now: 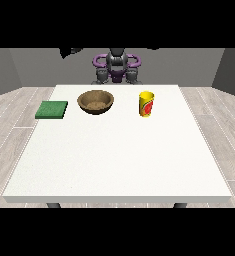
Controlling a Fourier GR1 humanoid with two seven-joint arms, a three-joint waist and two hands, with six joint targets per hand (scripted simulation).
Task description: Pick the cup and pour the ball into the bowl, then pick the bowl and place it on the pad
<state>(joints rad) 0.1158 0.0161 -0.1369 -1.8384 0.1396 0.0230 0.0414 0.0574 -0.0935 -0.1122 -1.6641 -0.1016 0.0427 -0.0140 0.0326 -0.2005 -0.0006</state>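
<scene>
Yellow cylindrical cup with red label stands upright on white tabletop, far side. Round brown wooden bowl sits upright, well apart toward view's left. Flat green square pad lies further left, near edge. Ball not visible.

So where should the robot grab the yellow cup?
Probably around the middle of its side wall. The cup stands upright with its mouth open at the top, so a sideways grip keeps it level. Coming from the view's right looks easiest, since the bowl sits on the cup's other side.
</scene>
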